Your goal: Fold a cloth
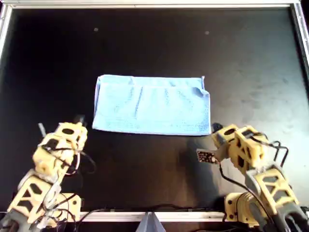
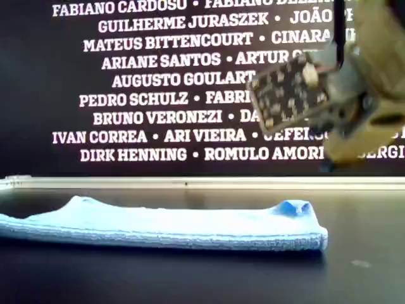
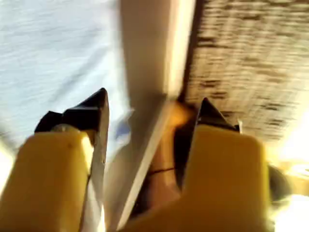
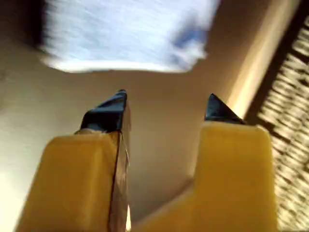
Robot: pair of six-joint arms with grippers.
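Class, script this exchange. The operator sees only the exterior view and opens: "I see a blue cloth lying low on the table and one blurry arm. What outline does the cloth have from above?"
Observer: In the overhead view the cloth is a wide rectangle, with one corner rumpled at that view's upper right.
Operator: Is the left end effector holding anything?
Observer: No. The left wrist view shows the left end effector open, with nothing gripped between its tips.
Operator: And the right one?
Observer: The right end effector is open too, short of the cloth.
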